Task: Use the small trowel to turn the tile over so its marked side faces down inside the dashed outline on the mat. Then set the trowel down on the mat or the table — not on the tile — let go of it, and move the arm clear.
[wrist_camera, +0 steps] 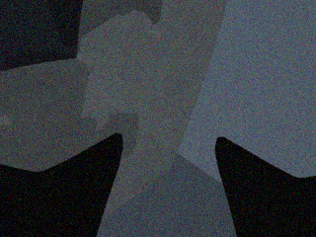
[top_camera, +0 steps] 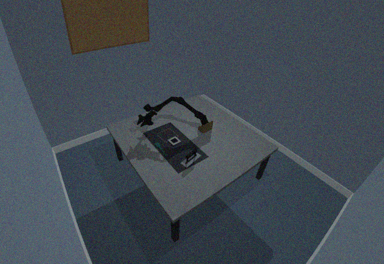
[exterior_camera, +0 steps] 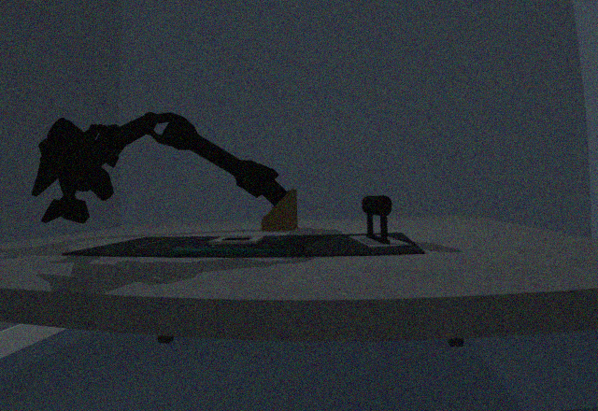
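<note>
My gripper (top_camera: 144,122) (exterior_camera: 70,196) (wrist_camera: 170,141) is open and empty, in the air beyond the mat's far-left end. The tile (top_camera: 176,143) (exterior_camera: 220,241), a pale square with a dark centre, lies flat on the dark mat (top_camera: 179,166) (exterior_camera: 159,247). The faint dashed outline (top_camera: 159,137) is on the mat beside it, toward the arm's gripper end. The trowel (top_camera: 191,155) (exterior_camera: 377,205) rests at the mat's other end, its pale blade flat and its dark handle raised on two posts. Neither tile nor trowel shows clearly in the wrist view.
The arm rises from an orange-brown base (top_camera: 205,127) (exterior_camera: 283,213) beside the mat. A greenish patch (top_camera: 158,145) lies along the mat's edge near the tile. The pale table (top_camera: 216,174) (wrist_camera: 143,64) has an edge near the gripper. An orange board (top_camera: 108,19) hangs on the wall.
</note>
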Motion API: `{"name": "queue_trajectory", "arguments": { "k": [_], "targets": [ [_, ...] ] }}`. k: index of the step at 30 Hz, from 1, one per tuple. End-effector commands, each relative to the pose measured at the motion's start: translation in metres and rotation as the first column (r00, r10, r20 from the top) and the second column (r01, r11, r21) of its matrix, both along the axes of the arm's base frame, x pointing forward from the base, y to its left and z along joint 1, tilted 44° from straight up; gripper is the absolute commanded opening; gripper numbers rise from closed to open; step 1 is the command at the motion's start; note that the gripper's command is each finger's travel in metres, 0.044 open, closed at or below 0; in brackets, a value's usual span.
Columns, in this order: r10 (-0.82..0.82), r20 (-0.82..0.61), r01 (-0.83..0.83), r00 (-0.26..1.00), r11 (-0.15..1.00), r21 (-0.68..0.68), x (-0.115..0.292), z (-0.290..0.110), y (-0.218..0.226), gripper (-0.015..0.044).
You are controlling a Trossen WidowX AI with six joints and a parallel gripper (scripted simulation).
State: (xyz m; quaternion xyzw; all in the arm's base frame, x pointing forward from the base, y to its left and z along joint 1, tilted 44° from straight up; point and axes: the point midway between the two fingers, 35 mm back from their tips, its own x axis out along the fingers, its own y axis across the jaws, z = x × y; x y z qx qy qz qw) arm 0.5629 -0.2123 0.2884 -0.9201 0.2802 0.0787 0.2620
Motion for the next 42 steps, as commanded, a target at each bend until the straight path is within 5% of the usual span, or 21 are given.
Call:
{"name": "queue_trajectory", "arguments": {
  "k": [1,12,28,42],
  "targets": [
    [0.068,-0.103,-0.065,0.992,0.997,0.036,0.011,-0.039,0.029,0.0300],
    [0.234,-0.308,-0.212,0.922,0.972,0.103,0.025,-0.115,0.099,0.0300],
    [0.496,-0.583,-0.436,0.644,0.864,0.253,0.005,-0.236,0.229,0.0300],
    [0.631,-0.744,-0.571,0.220,0.702,0.427,-0.060,-0.332,0.331,0.0300]
  ]
}}
